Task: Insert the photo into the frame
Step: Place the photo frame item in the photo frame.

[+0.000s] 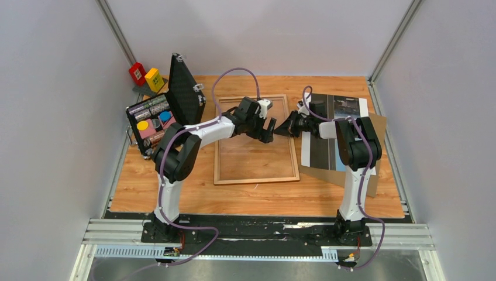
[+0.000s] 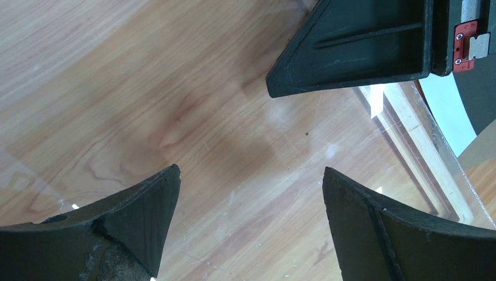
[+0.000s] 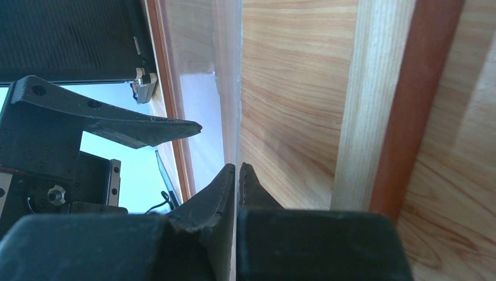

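The top camera looks steeply down over the whole table (image 1: 245, 199); both wrist cameras sit close over the frame (image 1: 257, 178), lower centre.

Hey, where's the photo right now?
In the top view, the photo lies on the right side atop the brown backing board, just right of the frame, partly hidden by the right arm.

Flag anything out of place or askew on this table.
The clear pane is out of its seat in the frame: the right gripper is shut on its edge, and in the left wrist view that edge overlaps a pale frame rail instead of lying inside it.
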`<state>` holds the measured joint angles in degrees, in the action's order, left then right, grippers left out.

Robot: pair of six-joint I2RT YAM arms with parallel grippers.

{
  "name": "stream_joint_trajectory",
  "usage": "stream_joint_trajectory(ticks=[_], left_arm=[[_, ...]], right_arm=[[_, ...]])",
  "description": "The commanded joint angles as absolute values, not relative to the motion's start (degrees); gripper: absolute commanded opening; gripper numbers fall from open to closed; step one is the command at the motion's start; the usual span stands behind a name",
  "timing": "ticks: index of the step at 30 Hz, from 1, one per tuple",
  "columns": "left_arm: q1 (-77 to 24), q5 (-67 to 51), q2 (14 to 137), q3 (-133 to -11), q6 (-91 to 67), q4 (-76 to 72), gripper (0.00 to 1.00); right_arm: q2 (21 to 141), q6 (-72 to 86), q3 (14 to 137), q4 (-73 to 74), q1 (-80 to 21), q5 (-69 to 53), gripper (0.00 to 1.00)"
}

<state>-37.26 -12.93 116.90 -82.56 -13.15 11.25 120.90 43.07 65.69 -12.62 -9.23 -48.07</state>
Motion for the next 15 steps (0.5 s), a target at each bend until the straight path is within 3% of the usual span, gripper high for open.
stream_joint_trajectory(ticks=[1, 15], left_arm=[[-37.64, -11.8, 117.79, -83.39, -13.15, 8.9, 0.98], [-37.62, -11.14, 119.15, -81.65, -12.85, 8.31, 0.97]], right_arm=[[121.55, 41.57, 67.68, -12.4, -9.74, -46.58, 0.05], [120.23, 40.44, 67.68, -11.4, -9.67, -45.82, 0.17]])
